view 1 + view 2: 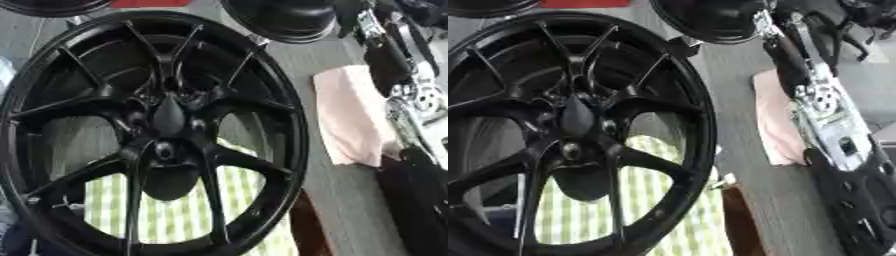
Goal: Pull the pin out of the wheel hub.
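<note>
1. Wheel hub [157,130]: black alloy, thin paired spokes meeting at a central boss. It fills the left and centre of both views and leans toward the camera. The rim is cut off at the left and bottom edges. No brand, label or writing can be read on it.
2. Pin: cannot be picked out. The dark centre of the wheel hub shows small rounded shapes, none clear enough to name.
3. Checked cloth [188,210]: green and white, seen through the lower spoke gaps, behind the wheel hub.
4. Pink cloth [350,117]: lies flat on the grey bench [350,200], right of the wheel hub and apart from it. Its right edge is hidden by the arm.
5. Robot arm [824,112]: black and silver, enters from the lower right and runs up the right edge. The robot hand shows at the upper right of both views, but the state of the fingers cannot be told.
6. Second black round object [710,20]: top centre, cut off by the upper edge.
7. Red strip [149,3]: top edge, no legible text.
</note>
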Controlling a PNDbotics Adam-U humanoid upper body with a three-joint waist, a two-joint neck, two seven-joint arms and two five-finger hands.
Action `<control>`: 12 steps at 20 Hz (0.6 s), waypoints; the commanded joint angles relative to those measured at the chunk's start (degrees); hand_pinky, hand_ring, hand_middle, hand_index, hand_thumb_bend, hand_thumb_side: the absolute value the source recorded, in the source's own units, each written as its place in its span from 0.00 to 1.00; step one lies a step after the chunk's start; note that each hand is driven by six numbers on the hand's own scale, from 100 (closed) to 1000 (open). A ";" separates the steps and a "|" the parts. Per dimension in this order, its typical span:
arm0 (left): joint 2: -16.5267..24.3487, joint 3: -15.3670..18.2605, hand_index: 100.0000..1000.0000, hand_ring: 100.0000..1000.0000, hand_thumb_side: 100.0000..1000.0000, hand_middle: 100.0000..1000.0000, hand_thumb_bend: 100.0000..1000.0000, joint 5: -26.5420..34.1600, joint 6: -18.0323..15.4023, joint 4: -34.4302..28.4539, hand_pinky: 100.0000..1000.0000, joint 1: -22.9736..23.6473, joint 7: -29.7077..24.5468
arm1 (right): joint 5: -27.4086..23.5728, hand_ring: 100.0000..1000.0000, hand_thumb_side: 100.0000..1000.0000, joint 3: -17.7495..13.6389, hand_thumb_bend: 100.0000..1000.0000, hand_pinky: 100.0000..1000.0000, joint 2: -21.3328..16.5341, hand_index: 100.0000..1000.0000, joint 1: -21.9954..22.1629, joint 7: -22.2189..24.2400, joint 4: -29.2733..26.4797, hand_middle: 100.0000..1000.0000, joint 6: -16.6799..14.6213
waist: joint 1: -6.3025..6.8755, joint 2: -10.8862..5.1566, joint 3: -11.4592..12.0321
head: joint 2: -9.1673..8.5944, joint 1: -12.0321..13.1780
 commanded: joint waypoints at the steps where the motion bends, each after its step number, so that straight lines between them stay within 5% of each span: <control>1: -0.40 1.14 0.89 0.77 0.73 0.77 0.39 -0.89 -2.75 -3.02 0.98 2.52 1.44 | -0.55 0.88 0.58 -0.39 0.00 0.93 -1.11 0.56 -0.66 0.25 -1.16 0.31 0.05 | 0.40 -0.96 -0.16 | -0.99 0.22; 4: -1.62 3.08 0.84 0.73 0.75 0.71 0.30 -1.06 -5.64 -5.04 0.96 8.04 3.60 | -0.67 0.88 0.57 -0.20 0.00 0.93 -1.17 0.56 -0.75 0.44 -1.16 0.31 0.08 | 0.40 -1.19 -0.62 | -0.90 0.65; 7: -2.86 5.93 0.79 0.68 0.75 0.64 0.18 2.43 -10.00 -13.44 0.93 16.05 11.97 | -0.86 0.88 0.57 0.13 0.00 0.93 -1.42 0.56 -0.78 0.77 -1.16 0.31 0.02 | 0.39 -1.55 -1.63 | -0.36 1.48; 12: -3.98 5.02 0.76 0.64 0.66 0.60 0.15 9.80 -18.59 -17.70 0.91 15.23 23.31 | -0.86 0.88 0.56 -0.02 0.00 0.93 -2.41 0.56 -0.52 0.46 -1.16 0.31 -0.80 | 0.13 -1.91 -1.61 | 0.52 1.85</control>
